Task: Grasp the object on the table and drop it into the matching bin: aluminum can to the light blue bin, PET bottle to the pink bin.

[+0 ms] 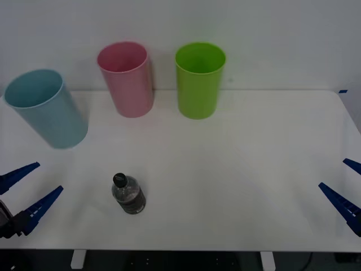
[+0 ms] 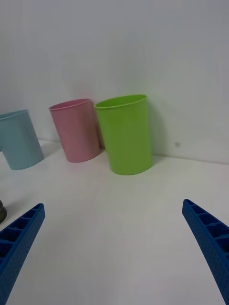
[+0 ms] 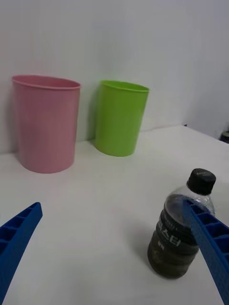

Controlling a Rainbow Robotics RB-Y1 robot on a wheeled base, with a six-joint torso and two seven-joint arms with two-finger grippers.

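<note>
While both arms are held well above the table (image 1: pixel 242 169), the left gripper (image 1: pixel 25 192) is at the near left corner with its jaws spread wide and empty, and the right gripper (image 1: pixel 344 189) at the near right corner is just as wide and empty. Nearest the left gripper stands the PET bottle (image 1: pixel 128 194), upright on the near-left part of the tabletop, close to one blue finger in the left wrist view but not between the two. Farther back, the light blue bin (image 1: pixel 45 108) stands at the left, then the pink bin (image 1: pixel 126 79) and a lime green bin (image 1: pixel 199 80) along the rear. A sideways approach could clip the small bottle and topple or roll it; afterwards, releasing it over a neighbouring bin would missort it.
</note>
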